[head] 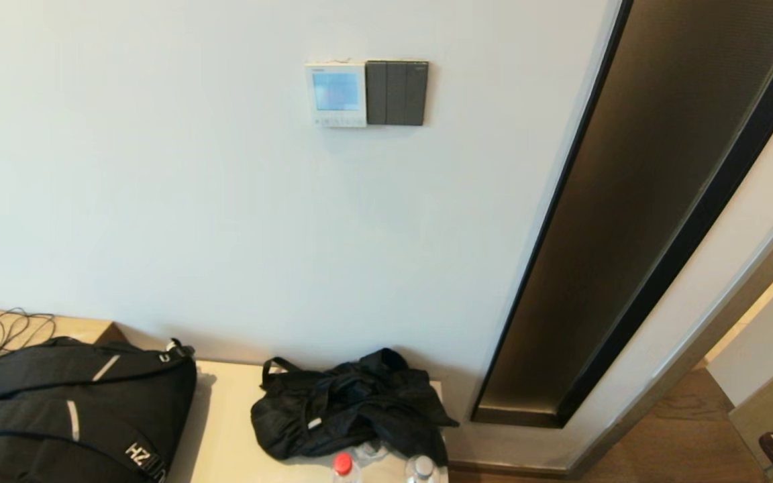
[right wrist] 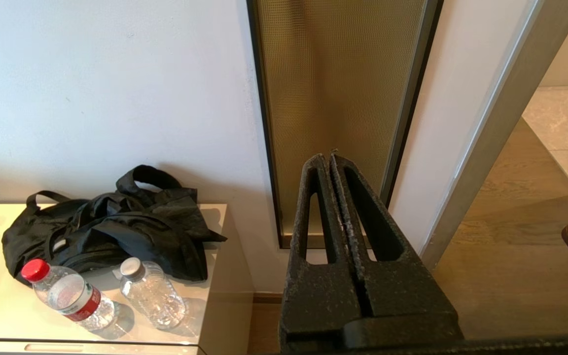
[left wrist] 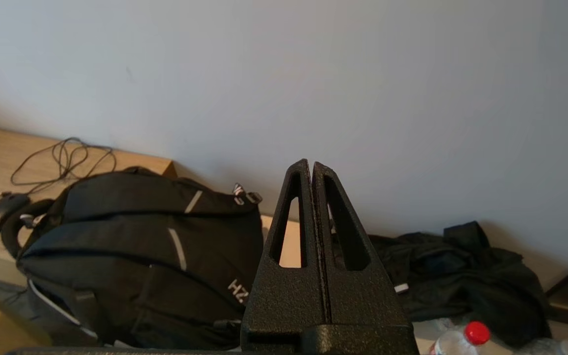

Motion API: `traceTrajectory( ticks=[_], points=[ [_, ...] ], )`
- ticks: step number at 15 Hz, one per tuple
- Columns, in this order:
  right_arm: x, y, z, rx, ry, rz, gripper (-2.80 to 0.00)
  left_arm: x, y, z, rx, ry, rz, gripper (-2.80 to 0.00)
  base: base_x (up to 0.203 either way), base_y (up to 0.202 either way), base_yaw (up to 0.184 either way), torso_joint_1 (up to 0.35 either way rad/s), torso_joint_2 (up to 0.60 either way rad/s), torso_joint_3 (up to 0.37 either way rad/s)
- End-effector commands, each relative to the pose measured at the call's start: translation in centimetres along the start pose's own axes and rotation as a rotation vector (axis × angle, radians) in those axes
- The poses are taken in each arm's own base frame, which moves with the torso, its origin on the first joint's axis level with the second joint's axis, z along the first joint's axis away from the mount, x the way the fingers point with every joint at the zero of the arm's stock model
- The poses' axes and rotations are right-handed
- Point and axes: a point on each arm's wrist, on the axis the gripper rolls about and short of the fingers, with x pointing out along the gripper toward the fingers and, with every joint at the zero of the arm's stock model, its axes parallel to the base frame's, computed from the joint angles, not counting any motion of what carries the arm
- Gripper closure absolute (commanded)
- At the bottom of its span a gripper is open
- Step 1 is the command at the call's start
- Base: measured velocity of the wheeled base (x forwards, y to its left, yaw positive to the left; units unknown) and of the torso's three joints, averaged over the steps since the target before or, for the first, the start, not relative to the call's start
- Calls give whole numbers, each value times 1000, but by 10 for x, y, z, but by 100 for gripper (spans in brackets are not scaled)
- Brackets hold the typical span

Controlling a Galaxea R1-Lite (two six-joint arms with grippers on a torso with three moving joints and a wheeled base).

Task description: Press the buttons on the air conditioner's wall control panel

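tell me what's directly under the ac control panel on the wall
Bare white wall below the control panel, then a crumpled black bag on the pale cabinet top. What lies beneath the bag is hidden.

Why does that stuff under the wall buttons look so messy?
The black bag lies crumpled on the cabinet, and two water bottles stand upright in front of it. The control panel on the wall sits straight and looks undamaged. Both tools, left and right, are shut, far below it.

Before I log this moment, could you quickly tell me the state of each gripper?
Left gripper: shut, holding nothing, low above the black backpack.
Right gripper: shut, holding nothing, facing the gold mesh wall panel.
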Motion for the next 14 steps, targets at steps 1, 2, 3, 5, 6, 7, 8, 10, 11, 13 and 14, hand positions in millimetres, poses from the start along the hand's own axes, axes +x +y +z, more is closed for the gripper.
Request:
traceTrajectory(
  ticks=[1,2,3,5,6,7,8,10,11,13,14],
  points=[
    [0,0,0,0,2,0,0,-5,1,-23,2,19,11,0,0,0,0,0,0,0],
    [0,0,0,0,2,0,0,-5,1,-32,5,31,10,0,0,0,0,0,0,0],
    [0,0,0,0,2,0,0,-5,1,-35,5,34,11,0,0,0,0,0,0,0],
    [0,0,0,0,2,0,0,-2,1,-48,13,67,11,0,0,0,0,0,0,0],
    [0,0,0,-1,2,0,0,-2,1,-52,19,85,14,0,0,0,0,0,0,0],
    [0,0,0,-2,2,0,0,-1,1,-59,26,113,35,0,0,0,0,0,0,0],
    [0,0,0,-2,2,0,0,-2,1,-62,29,127,64,0,0,0,0,0,0,0],
    [0,0,0,-1,2,0,0,-4,1,-67,26,126,103,0,0,0,0,0,0,0],
    [0,0,0,-2,2,0,0,-6,1,-70,26,119,107,0,0,0,0,0,0,0],
    [0,0,0,0,1,0,0,-12,1,-78,28,120,93,0,0,0,0,0,0,0],
    [0,0,0,-2,2,0,0,-16,1,-80,23,101,54,0,0,0,0,0,0,0]
  ],
)
